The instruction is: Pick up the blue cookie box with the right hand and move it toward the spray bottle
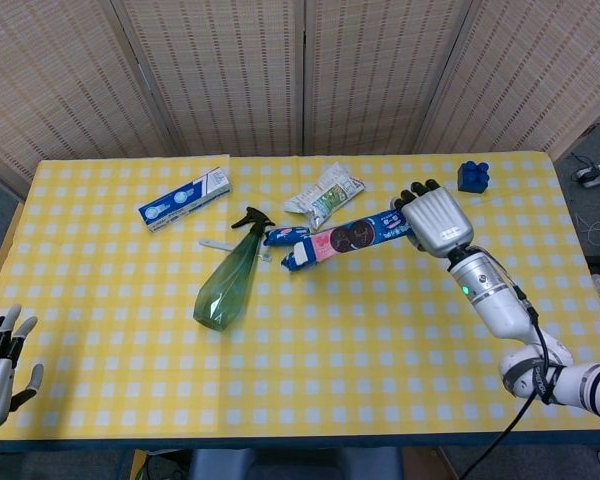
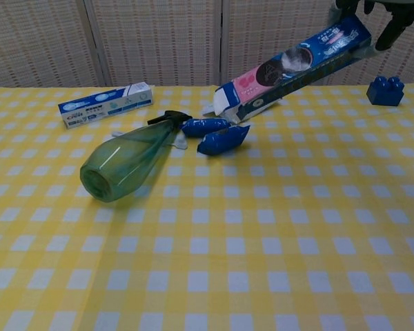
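Observation:
The blue cookie box (image 1: 345, 238) (image 2: 290, 65), long with a pink and black print, hangs tilted above the table. My right hand (image 1: 435, 220) grips its right, higher end; in the chest view only dark fingers (image 2: 393, 24) show at the top edge. The box's lower left end points at the spray bottle (image 1: 230, 280) (image 2: 127, 162), a green bottle with a black nozzle that lies on its side just left of it. My left hand (image 1: 0, 355) stays at the table's near left corner, fingers apart and holding nothing.
Two small blue packets (image 2: 217, 134) lie beside the bottle's nozzle, under the box's low end. A blue and white toothpaste box (image 1: 185, 198) lies at the back left, a white and green packet (image 1: 323, 195) behind the cookie box, and a blue toy brick (image 1: 473, 176) at the back right.

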{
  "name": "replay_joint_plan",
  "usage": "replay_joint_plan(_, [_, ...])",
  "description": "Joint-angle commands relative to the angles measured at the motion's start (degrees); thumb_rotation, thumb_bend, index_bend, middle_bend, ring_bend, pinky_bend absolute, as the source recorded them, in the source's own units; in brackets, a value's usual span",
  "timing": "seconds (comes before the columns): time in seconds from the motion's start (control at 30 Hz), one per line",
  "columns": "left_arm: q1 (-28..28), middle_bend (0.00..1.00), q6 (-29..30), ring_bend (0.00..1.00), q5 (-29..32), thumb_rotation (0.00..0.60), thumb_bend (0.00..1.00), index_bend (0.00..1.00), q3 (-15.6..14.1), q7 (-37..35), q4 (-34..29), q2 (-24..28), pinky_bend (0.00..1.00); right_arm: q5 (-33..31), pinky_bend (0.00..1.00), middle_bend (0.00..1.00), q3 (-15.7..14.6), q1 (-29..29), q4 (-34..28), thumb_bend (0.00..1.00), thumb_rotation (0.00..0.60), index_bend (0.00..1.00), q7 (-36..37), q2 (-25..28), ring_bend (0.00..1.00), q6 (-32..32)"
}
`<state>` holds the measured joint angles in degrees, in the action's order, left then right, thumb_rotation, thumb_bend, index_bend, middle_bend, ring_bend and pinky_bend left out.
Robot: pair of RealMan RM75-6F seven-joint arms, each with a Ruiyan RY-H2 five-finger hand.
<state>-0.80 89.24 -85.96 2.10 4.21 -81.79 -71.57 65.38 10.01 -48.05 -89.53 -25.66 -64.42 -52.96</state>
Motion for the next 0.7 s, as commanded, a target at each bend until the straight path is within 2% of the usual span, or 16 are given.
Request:
replay_joint_plan(0.03, [-0.03, 0.0, -0.11, 0.0, -0.03, 0.6, 0.43, 0.16, -0.07, 0.02, 0.03, -0.06, 0.0, 3.22, 0.29, 0.37, -0.5, 1.16, -0.9, 0.34, 0.6, 0.38, 6.8, -1.1, 0.25, 0.66])
replay_joint_plan(0.27, [-0.1, 0.0, 0.03, 0.0, -0.28, 0.6, 0.43, 0.16, -0.09, -0.13, -0.01, -0.11, 0.0, 5.64, 0.29, 0.37, -2.0, 1.87, 1.8, 0.34, 0.6, 0.38, 16.36, -5.49, 0.25, 4.0])
replay_joint_plan(0.43, [0.06, 0.0, 0.17, 0.0, -0.27, 0.6, 0.43, 0.16, -0.19, -0.27, 0.1, -0.09, 0.0, 7.34, 0.29, 0.36, -3.07, 2.45, 6.73, 0.34, 0.6, 0.37, 23.99, -10.48, 0.25, 6.04])
replay_joint_plan(0.6, [0.23, 0.0, 0.38, 0.0, -0.25, 0.6, 0.43, 0.16, -0.22, -0.45, 0.11, 0.06, 0.0, 8.71, 0.29, 0.31, -4.1, 2.56, 12.17, 0.34, 0.6, 0.3, 28.39, -14.63, 0.23, 7.9])
replay_joint_plan(0.7, [0.31, 0.0, 0.42, 0.0, -0.18, 0.6, 0.43, 0.16, -0.24, -0.45, 0.06, 0.18, 0.0, 9.21, 0.29, 0.28, -4.45, 2.77, 15.17, 0.34, 0.6, 0.22, 31.03, -16.8, 0.2, 8.73])
